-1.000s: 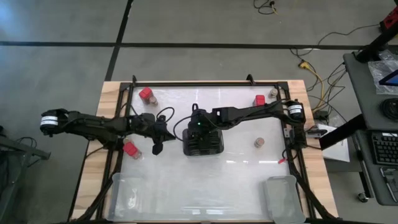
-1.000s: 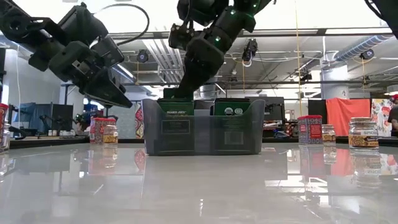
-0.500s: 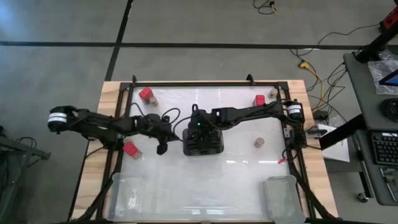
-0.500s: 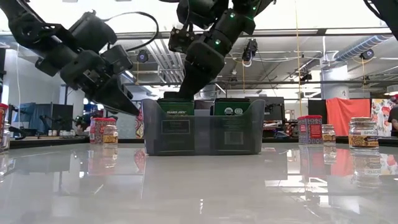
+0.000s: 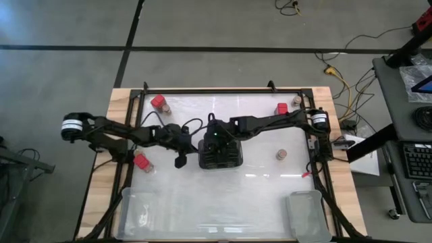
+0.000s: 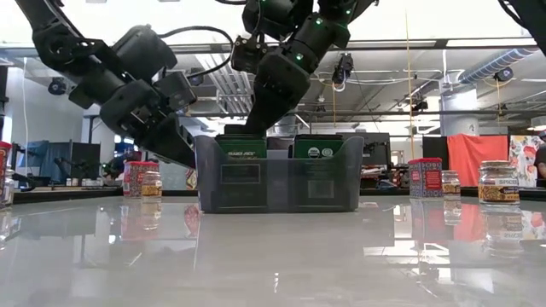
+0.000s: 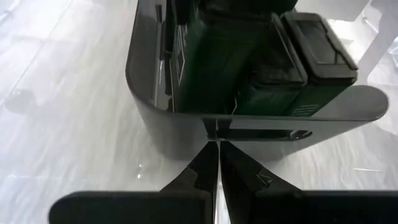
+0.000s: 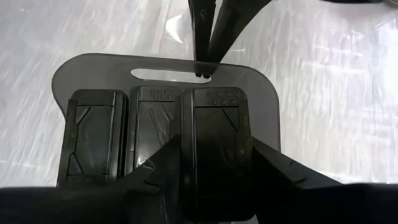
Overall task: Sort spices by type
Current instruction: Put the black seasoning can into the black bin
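A dark grey slotted holder (image 5: 219, 154) stands mid-table with dark green boxes (image 8: 214, 124) upright in it. My right gripper (image 8: 214, 171) reaches down into it from above, its fingers on either side of one green box. My left gripper (image 7: 218, 146), shut, is at the holder's left end wall (image 6: 201, 175). Red boxy spices (image 5: 141, 161) (image 5: 160, 102) (image 5: 282, 108) and small round jars (image 5: 281, 154) (image 5: 296, 101) stand on the table, untouched. My left gripper touches the holder's left end wall just under its handle slot (image 7: 214, 132) with its shut fingertips, coming from the table's left and slanting down. The holder stands flat on the table. My right gripper pinches one dark green box by its top end (image 8: 214, 143), one finger (image 8: 165, 168) on each side, coming from above. The box stands upright in its slot in the holder.
Two clear plastic bins sit at the near edge, one left (image 5: 145, 209) and one right (image 5: 307, 212). A red box and a jar (image 5: 150, 169) stand just beside my left arm. Open table lies between the holder and the bins.
My left gripper has moved toward the table's right and slightly down, from just short of the holder to the holder's left end wall, staying shut. The holder and the spices have kept their places.
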